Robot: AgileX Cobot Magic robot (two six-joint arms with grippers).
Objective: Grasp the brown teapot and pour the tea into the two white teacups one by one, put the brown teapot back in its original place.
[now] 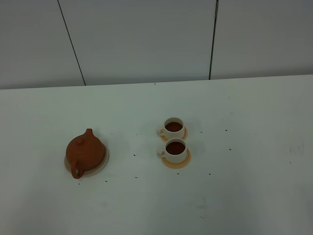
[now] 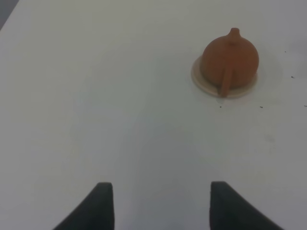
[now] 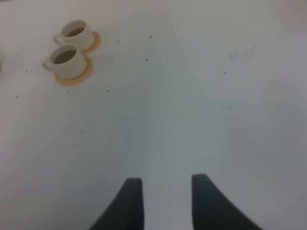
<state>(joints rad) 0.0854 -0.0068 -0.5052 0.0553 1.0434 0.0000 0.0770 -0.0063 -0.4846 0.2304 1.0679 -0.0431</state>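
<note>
The brown teapot (image 1: pixel 85 152) sits on its beige plate (image 1: pixel 103 161) at the table's left, handle toward the front and spout pointing back. The two white teacups (image 1: pixel 173 127) (image 1: pixel 175 148) stand on orange coasters near the middle, one behind the other, both holding dark tea. Neither gripper appears in the exterior high view. In the left wrist view my left gripper (image 2: pixel 156 184) is open and empty, well short of the teapot (image 2: pixel 230 60) and plate (image 2: pixel 201 86). My right gripper (image 3: pixel 165 178) is open and empty, far from the cups (image 3: pixel 76 32) (image 3: pixel 67 58).
A white table (image 1: pixel 244 196) with small dark specks carries everything. A grey panelled wall (image 1: pixel 146 39) rises behind its far edge.
</note>
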